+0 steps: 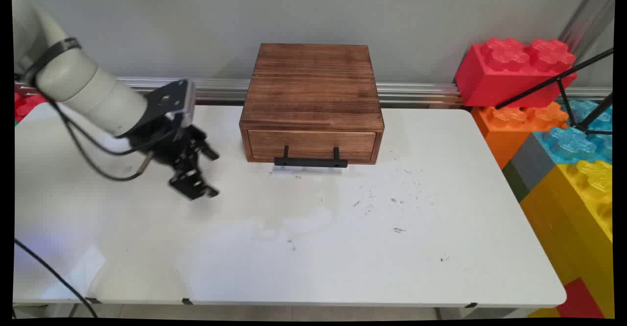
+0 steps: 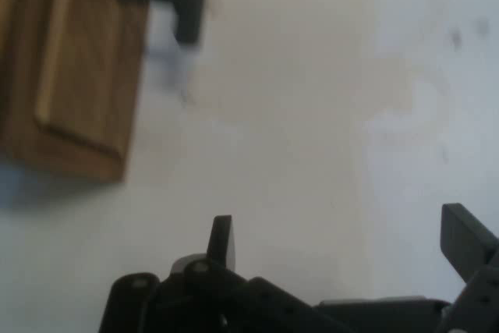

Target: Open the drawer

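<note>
A dark wooden box (image 1: 311, 101) with one drawer stands at the back middle of the white table (image 1: 372, 247). The drawer front carries a black bar handle (image 1: 311, 162) and sits flush with the box. My gripper (image 1: 211, 174) hovers over the table left of the box, fingers spread wide and pointing right toward it, holding nothing. In the hand view the gripper (image 2: 343, 239) shows both fingertips far apart over bare table. The box corner (image 2: 70, 76) and one end of the handle (image 2: 189, 1) lie at the top left.
Large toy bricks, red (image 1: 514, 71), orange (image 1: 519, 122), blue (image 1: 578, 137) and yellow (image 1: 583, 208), are stacked off the table's right edge. A black tripod leg (image 1: 553, 78) crosses them. A metal rail (image 1: 421, 93) runs along the wall. A black cable (image 1: 54, 274) crosses the near left corner.
</note>
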Controlling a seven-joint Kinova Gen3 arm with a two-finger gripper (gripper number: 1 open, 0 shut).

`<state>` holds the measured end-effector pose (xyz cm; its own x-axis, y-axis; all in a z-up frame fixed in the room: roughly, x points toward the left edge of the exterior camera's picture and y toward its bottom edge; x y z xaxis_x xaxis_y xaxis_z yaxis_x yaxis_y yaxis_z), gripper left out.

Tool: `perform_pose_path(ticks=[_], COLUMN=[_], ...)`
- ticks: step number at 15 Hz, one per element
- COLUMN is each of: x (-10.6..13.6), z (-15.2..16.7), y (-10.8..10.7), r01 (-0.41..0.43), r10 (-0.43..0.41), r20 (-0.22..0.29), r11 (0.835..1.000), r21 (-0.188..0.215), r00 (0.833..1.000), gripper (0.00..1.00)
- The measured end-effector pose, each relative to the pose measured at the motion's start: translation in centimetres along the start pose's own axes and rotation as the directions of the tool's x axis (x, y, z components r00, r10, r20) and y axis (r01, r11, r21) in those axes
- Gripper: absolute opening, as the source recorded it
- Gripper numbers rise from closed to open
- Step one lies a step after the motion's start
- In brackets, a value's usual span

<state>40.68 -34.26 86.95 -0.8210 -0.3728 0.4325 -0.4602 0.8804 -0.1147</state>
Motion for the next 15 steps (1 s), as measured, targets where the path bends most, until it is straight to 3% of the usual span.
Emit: perform_pose_path(ticks=[5,8,11,15], x=[4.3,6.6,8.4,10.1], z=[1.2,2.3,3.4,5.3], y=[-1.5,-1.9,-2.1,-2.4], r01=[0.000,-0.003,-0.005,-0.013], r10=[0.004,0.010,0.013,0.019], r20=[-0.120,-0.167,-0.185,-0.170], r11=[0.999,0.999,0.999,0.999], r21=[0.035,0.042,0.045,0.040], r00=[0.993,0.986,0.983,0.985], gripper=[1.00,1.00,1.00,1.00])
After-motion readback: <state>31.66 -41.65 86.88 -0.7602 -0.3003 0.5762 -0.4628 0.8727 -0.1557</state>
